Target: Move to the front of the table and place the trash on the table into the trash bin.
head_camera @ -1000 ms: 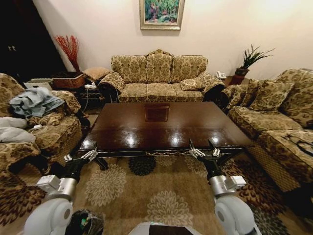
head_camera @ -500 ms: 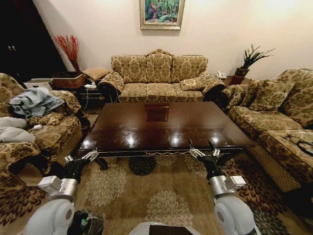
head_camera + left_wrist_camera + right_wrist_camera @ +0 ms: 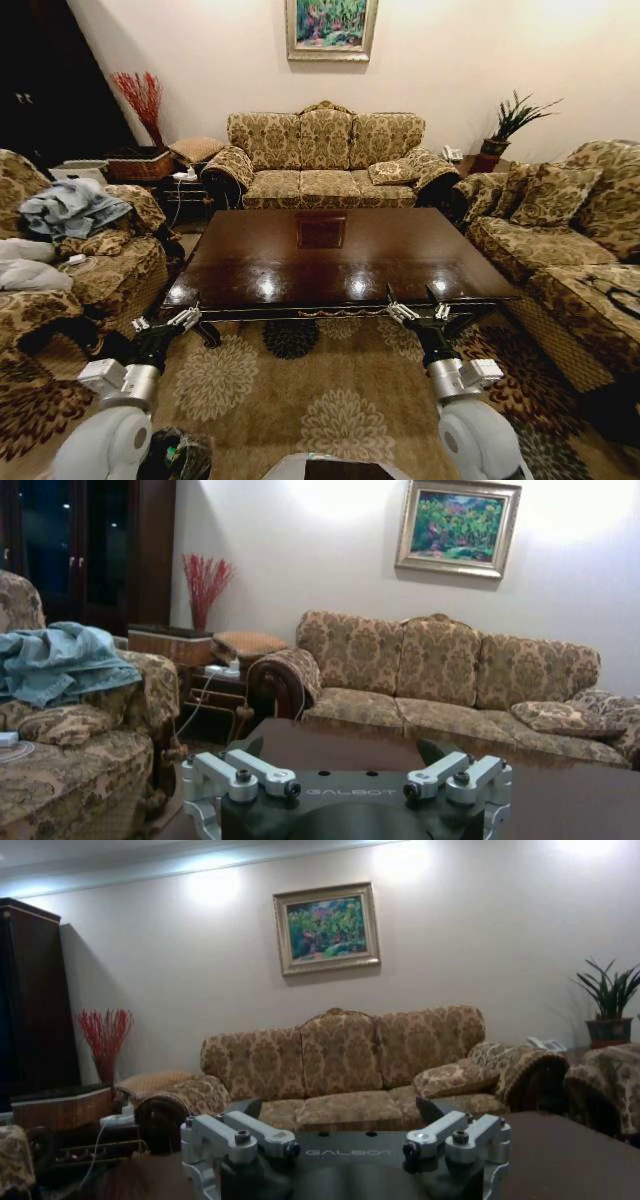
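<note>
Two grippers hang low before the desk [image 3: 322, 262] — the left gripper [image 3: 166, 324] at 8 o'clock off its near left corner, the right gripper [image 3: 421, 310] at 4 o'clock by the near edge. Both sets of jaws stand spread, gripping nothing. Glossy desk wood reflects the ceiling lights. At 7 o'clock, beside the left arm, sits the trash bin [image 3: 176, 456] — dark, lined with plastic — on the patterned carpet [image 3: 300, 400].

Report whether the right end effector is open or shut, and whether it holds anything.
Open and empty. The right end effector hovers at the table's near edge with fingers spread apart and nothing between them.
</note>
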{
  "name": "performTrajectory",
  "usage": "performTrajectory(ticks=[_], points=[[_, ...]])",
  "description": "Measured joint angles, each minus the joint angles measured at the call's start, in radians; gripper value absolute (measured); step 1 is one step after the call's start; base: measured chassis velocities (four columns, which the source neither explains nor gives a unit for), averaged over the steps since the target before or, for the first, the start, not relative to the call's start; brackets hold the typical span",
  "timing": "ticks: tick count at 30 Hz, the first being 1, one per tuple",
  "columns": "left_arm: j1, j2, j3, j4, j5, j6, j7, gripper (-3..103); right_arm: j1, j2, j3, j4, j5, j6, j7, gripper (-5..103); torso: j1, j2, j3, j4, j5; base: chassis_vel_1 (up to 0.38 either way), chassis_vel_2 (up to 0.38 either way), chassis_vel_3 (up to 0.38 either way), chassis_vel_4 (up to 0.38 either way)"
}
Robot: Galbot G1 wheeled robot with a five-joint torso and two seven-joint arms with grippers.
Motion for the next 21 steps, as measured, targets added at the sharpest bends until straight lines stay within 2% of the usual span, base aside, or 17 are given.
performTrajectory(ticks=[21], points=[[0.000, 0.000, 0.000, 0.000, 0.000, 0.000, 0.000, 100, 0.000, 0.000, 0.000, 0.000, 0.000, 0.000, 0.000, 100, 0.000, 0.000, 0.000, 0.0000, 0.0000, 0.000, 0.000, 0.000, 0.000]])
